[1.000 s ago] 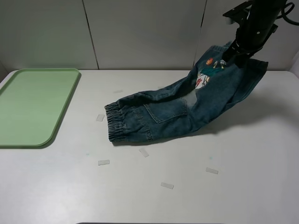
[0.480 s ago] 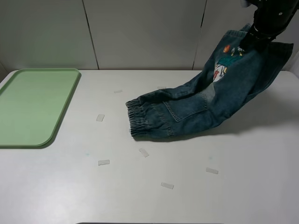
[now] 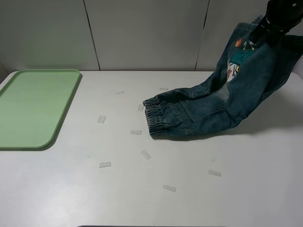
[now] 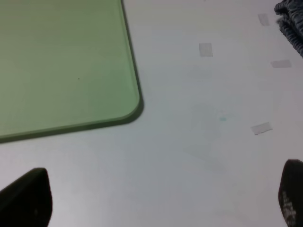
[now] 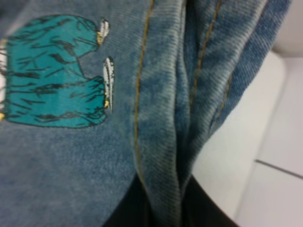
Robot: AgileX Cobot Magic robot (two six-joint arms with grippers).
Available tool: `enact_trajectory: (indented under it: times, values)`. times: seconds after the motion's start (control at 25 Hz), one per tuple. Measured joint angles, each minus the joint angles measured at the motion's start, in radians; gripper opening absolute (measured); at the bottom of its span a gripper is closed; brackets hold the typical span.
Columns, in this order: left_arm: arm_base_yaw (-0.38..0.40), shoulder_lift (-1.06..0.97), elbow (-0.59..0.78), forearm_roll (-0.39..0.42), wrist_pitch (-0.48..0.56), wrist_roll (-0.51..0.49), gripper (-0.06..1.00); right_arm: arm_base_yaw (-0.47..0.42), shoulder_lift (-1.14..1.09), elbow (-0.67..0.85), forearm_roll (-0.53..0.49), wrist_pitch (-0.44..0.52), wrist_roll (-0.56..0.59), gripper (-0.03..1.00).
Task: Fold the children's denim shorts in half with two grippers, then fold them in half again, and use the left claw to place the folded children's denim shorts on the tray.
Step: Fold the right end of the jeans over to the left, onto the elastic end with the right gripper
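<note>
The children's denim shorts hang from my right gripper at the far right and slope down to the table. Their gathered waistband rests on the table near the middle. The cartoon patch faces the camera just below the grip. In the right wrist view the right gripper is shut on a denim seam fold next to the teal patch. The left gripper is open and empty, high over bare table beside the light-green tray. The tray lies at the far left.
Several small pale tape strips lie scattered on the white table. A panelled wall stands right behind the table's far edge. The left arm is out of the exterior view. A corner of the shorts shows in the left wrist view.
My right gripper has risen and moved right with the shorts. The waistband has dragged right across the table, uncovering tape strips.
</note>
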Motion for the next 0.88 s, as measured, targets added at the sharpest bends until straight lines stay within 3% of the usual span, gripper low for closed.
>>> enact_trajectory:
  times: [0.16,0.4,0.88]
  values:
    - [0.000,0.000,0.000,0.000,0.000,0.000,0.95,0.004,0.000,0.000,0.061,0.057,0.007,0.03]
    - [0.000,0.000,0.000,0.000,0.000,0.000,0.95,0.050,-0.001,0.000,0.088,0.062,0.023,0.03]
    - [0.000,0.000,0.000,0.000,0.000,0.000,0.95,0.231,-0.001,0.002,0.114,0.069,0.111,0.03]
